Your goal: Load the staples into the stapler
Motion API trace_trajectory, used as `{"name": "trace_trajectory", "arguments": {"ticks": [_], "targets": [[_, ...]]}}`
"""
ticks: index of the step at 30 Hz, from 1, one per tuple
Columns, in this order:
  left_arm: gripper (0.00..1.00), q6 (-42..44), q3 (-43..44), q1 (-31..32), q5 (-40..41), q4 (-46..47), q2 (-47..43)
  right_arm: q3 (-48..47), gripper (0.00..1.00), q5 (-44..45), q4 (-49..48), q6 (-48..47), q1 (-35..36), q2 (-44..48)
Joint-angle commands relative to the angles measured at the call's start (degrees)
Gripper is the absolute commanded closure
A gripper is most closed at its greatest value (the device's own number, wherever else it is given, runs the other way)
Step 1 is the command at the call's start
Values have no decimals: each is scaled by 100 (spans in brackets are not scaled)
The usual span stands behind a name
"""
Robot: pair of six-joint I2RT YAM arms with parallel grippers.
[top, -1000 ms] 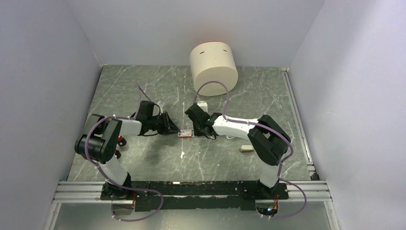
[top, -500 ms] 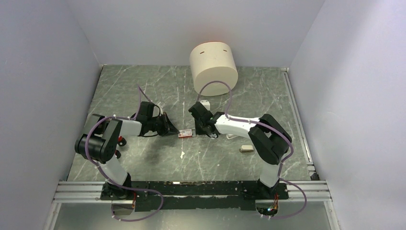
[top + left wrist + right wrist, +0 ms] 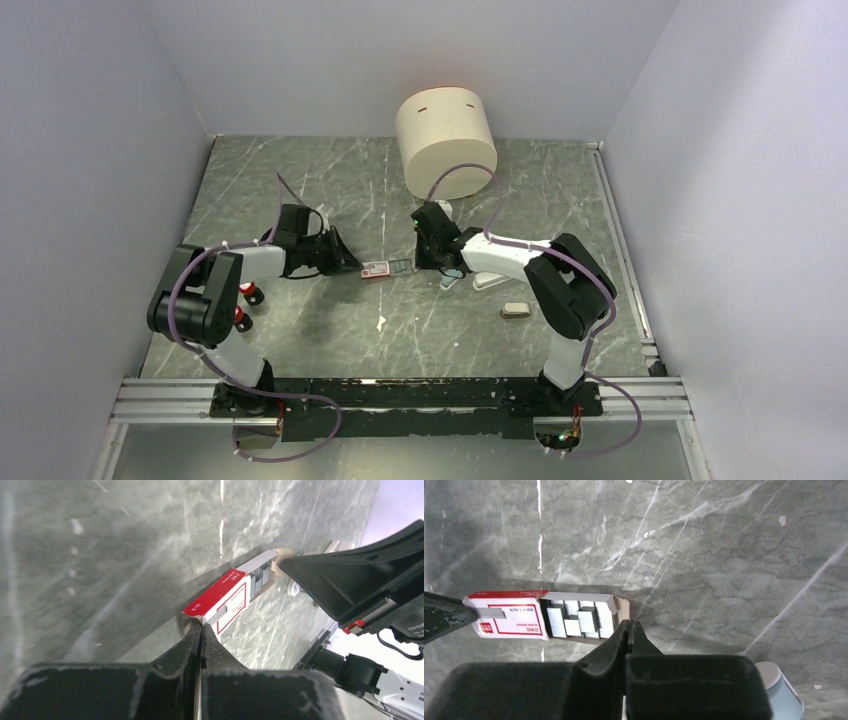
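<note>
My left gripper [image 3: 200, 628] has its jaws pressed together on the near end of the staples box [image 3: 509, 615], a red-and-white sleeve lying flat on the grey marbled table [image 3: 300, 340] near its middle. My right gripper [image 3: 629, 626] faces it from the other side, with its jaws likewise closed on the end flap of the inner tray [image 3: 622, 608]. This tray stands partly drawn out of the sleeve towards my right arm. In the exposed part of the tray lie several grey ridged staple blocks [image 3: 579, 619], packed side by side. The stapler [image 3: 489, 283], a slim white bar, rests on the table just beyond my right wrist and is partly hidden by that arm. A pale blue piece [image 3: 782, 692] lies beside it, and a short beige piece [image 3: 515, 310] lies nearer the rail. Two red-capped knobs [image 3: 250, 293] sit by my left arm. A large cream cylinder [image 3: 446, 140] stands at the far wall.
</note>
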State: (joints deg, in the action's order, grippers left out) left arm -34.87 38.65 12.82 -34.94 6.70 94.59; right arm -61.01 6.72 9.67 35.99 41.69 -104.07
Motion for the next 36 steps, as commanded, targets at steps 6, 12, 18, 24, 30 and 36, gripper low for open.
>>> {"name": "trace_trajectory", "arguments": {"ticks": [6, 12, 18, 24, 30, 36], "targets": [[95, 127, 95, -611, 594, -445, -447, -119, 100, 21, -221, 324, -50, -150], [92, 46, 6, -807, 973, -540, -711, -173, 89, 152, -89, 379, -60, -155], [76, 109, 107, -825, 1435, -1043, -1100, -209, 65, 272, 161, 285, -82, 161], [54, 401, 423, -817, 1299, -1644, -1694, -235, 40, 355, 576, 56, -117, 877], [38, 881, 696, -773, 895, -1996, -2514, 55, 39, 943, 1271, 32, -310, 1744], [31, 1135, 622, -559, 546, -1857, -3032, 339, 34, 1571, 2241, 427, -359, 2381]]}}
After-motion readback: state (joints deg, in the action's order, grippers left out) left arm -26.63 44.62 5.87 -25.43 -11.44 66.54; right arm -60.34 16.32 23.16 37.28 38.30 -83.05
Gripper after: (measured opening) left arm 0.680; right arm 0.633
